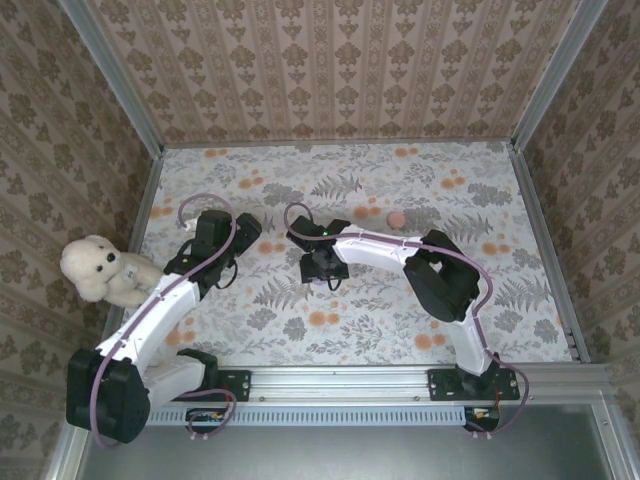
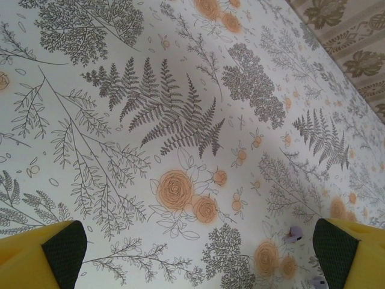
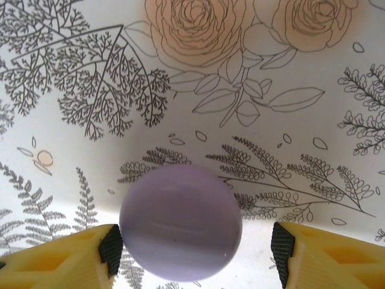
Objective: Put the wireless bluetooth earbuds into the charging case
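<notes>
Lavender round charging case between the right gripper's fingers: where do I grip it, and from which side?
Grip the lavender round charging case across its widest middle, from above, where the right gripper straddles it. It lies flat and its glossy sides curve away, so an off-centre pinch would likely slip.

Charging case (image 3: pixel 180 223) lies on table (image 3: pixel 301 150) between right fingers (image 3: pixel 111 248).

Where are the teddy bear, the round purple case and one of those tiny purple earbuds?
teddy bear (image 1: pixel 88 266): overhead view, on its head.
round purple case (image 3: pixel 180 223): right wrist view, middle of its top.
purple earbud (image 2: pixel 293 233): left wrist view, on its body.
</notes>
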Tool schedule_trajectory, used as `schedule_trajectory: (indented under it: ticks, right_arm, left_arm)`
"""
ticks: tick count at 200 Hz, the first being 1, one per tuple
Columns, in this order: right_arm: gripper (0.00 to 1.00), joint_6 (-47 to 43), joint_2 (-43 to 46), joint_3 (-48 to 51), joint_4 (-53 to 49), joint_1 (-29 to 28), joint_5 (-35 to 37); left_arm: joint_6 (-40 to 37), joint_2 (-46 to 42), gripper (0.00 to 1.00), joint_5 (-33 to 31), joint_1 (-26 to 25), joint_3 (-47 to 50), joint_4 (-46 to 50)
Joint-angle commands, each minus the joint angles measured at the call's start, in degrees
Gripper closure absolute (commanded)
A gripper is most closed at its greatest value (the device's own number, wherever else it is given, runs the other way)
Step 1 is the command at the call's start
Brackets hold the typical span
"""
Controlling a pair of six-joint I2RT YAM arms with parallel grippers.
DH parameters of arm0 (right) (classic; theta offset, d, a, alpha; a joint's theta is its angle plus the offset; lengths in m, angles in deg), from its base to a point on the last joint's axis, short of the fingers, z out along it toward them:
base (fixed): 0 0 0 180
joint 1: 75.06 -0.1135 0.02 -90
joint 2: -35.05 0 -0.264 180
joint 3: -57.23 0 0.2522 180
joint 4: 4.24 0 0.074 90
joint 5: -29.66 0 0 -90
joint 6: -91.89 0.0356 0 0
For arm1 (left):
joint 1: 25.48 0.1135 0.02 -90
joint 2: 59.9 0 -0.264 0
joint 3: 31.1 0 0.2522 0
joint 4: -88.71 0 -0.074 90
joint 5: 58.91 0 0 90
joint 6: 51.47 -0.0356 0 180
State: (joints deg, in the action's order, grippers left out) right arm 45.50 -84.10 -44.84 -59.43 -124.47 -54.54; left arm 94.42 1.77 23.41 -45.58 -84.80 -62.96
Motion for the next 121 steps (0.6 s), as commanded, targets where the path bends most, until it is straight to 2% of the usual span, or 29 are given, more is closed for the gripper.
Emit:
schedule_trajectory:
  ticks: [1,121]
  right_arm:
    - [0.30,1.5,-2.0,-2.1,-3.1,-0.5,2.5]
    - [0.34,5.3,-7.0,-7.4,-7.3,-1.5,3.2]
  left_arm:
    - [-0.8,0.1,0.00,0.1,0.6,-2.0,0.6]
    - [0.2,1.2,0.00,0.0,0.5,-1.9,-0.4]
